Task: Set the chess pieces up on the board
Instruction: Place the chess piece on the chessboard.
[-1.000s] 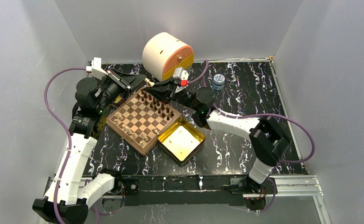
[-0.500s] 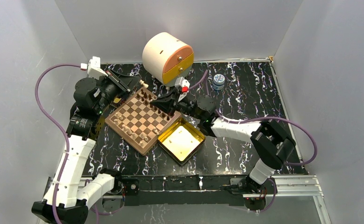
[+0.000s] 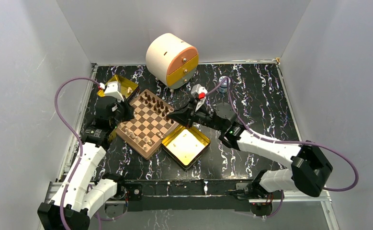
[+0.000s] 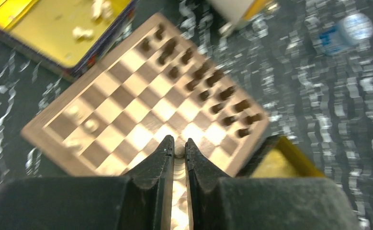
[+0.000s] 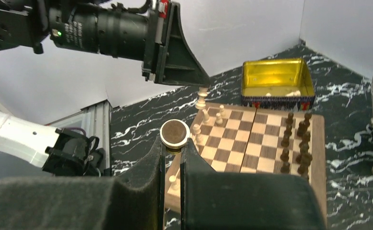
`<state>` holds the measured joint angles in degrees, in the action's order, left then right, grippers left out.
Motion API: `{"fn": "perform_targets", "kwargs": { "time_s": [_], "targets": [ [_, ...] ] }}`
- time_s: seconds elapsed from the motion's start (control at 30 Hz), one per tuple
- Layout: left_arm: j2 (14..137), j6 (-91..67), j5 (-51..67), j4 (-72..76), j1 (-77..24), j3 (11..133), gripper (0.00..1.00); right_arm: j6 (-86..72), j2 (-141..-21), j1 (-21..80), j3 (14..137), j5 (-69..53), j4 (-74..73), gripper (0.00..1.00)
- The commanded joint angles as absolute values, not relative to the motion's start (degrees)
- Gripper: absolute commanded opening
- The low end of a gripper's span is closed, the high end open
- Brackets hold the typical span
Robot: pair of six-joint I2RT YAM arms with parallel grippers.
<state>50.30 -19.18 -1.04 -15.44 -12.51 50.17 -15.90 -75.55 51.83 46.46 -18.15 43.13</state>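
Note:
The board lies left of centre and also shows in the left wrist view and the right wrist view. Dark chess pieces line its far right side. A few light chess pieces stand on its near left side. My left gripper is shut on a light tan piece above the board; the right wrist view shows that piece hanging over the board's left edge. My right gripper is shut on a piece whose round felt base faces the camera.
An open gold tin sits against the board's near right side. A second gold tin with loose light pieces stands beyond the board's far left corner. A cream and orange drawer drum and a small jar stand at the back.
My left arm has pulled back from above the board's far corner to the board's left side, carrying a light piece. My right arm has swung right and nearer, away from the board's far corner.

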Motion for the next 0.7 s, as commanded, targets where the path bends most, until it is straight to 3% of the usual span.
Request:
{"fn": "perform_targets", "kwargs": {
  "time_s": [0.0, 0.67],
  "targets": [
    [48.34, -14.46, -14.53, -16.01, -12.48, 46.43, 0.00, -16.87, -71.05, 52.12, 43.99, -16.43, 38.99, 0.00],
    [30.41, -22.86, -7.24, -19.99, -12.57, 33.89, 0.00, -16.18, -65.59, 52.38, 38.91, -16.49, 33.24, 0.00]
  ]
}}
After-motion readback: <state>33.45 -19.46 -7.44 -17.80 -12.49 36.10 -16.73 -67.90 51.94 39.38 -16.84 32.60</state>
